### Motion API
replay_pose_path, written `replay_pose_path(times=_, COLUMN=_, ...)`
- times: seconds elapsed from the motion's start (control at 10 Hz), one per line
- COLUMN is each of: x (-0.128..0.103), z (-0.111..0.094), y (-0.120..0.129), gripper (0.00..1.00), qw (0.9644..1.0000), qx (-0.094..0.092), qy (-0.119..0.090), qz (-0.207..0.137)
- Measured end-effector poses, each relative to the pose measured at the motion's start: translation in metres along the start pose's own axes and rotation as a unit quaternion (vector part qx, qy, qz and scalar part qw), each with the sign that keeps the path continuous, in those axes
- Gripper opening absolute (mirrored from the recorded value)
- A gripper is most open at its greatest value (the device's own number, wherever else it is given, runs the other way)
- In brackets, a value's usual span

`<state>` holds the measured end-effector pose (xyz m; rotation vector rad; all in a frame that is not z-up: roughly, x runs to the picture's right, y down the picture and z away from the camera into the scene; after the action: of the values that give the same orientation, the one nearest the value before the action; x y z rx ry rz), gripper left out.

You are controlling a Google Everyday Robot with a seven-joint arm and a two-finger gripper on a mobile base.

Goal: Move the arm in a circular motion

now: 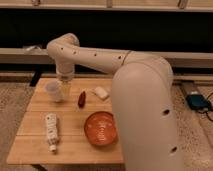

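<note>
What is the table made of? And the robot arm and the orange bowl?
Table: seemingly wood, matte planks with seams. Arm: probably smooth cream plastic, faintly shiny; its claw hangs beside the white cup. Orange bowl: ridged inside; ceramic or plastic, unclear.

— About the arm (pixel 102 58): looks like what?
— Cream-white, built of thick rounded tube segments, dotted with small dark holes along the side.
— Posed how?
— Rises as a huge bulging segment in the right foreground, bends at a broad rounded joint, then reaches leftward and slightly upward as a slimmer tube. Turns at a rounded elbow at upper left and drops straight down into a short wrist.
— And the gripper (pixel 64 89)?
— Pale, at the tapered tip, pointing downward. Hangs over the back left part of the table (pixel 75 147). Impossible to tell how high above the surface, or whether touching the wood.
</note>
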<state>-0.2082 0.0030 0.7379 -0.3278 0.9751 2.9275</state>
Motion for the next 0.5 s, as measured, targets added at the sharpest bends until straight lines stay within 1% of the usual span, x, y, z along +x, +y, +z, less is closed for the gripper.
replay_pose_path(times=0.1, x=-0.001, z=-0.008, y=-0.021, gripper=0.8, qw=0.9999, qx=0.007, qy=-0.001, qz=-0.014)
replay_pose_path(times=0.2, x=-0.008, z=-0.014, y=-0.04, gripper=0.8, qw=0.9997, qx=0.014, qy=-0.001, qz=-0.018)
replay_pose_path(times=0.3, x=-0.021, z=-0.022, y=-0.057, gripper=0.8, qw=0.9996, qx=0.022, qy=-0.001, qz=-0.015)
replay_pose_path(times=0.4, x=-0.041, z=-0.03, y=-0.073, gripper=0.8, qw=0.9994, qx=0.033, qy=0.001, qz=-0.005)
replay_pose_path(times=0.5, x=-0.056, z=-0.034, y=-0.083, gripper=0.8, qw=0.9991, qx=0.043, qy=0.001, qz=0.003)
